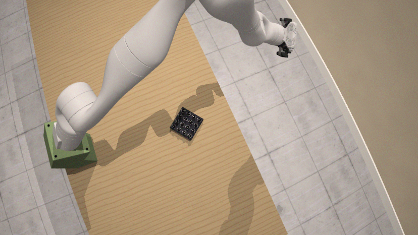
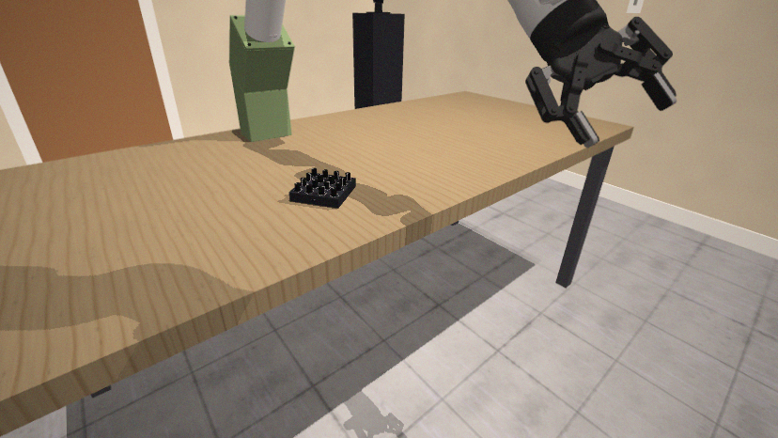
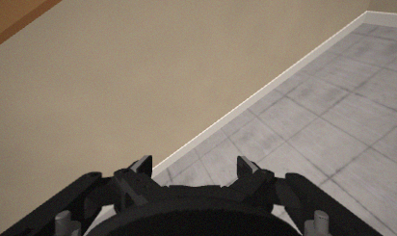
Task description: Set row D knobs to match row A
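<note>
Knob box: the knob box stands flat on the wooden desk, near the desk's long edge, well apart from the jaws and far below and behind them.
Knob marks: too small in every view to tell where any knob's white line points.
Arm base: the white arm rises from a green pedestal at one long side of the desk, well apart from the knob box.
Arm pose: from the pedestal the arm leans up and across the desk, bends at a bulky elbow high over the desk's far edge, then reaches out past that edge over the tiled floor.
Wrist: the last link points outward and slightly down toward the beige wall; in the top view the jaws hang above the floor just beside the wall's white skirting.
Jaws: the jaws stand spread wide with nothing between them; both fingers angle down and outward.
Wrist view: the two dark fingertips show at the bottom edge, with only wall, skirting, floor tiles and an orange-brown surface ahead of them; the knob box is outside this view.
Height: in the exterior view the jaws hang above the level of the desk top, off its far corner, touching nothing.
Shadow: the arm's shadow falls across the desk and runs up to the knob box.
</note>
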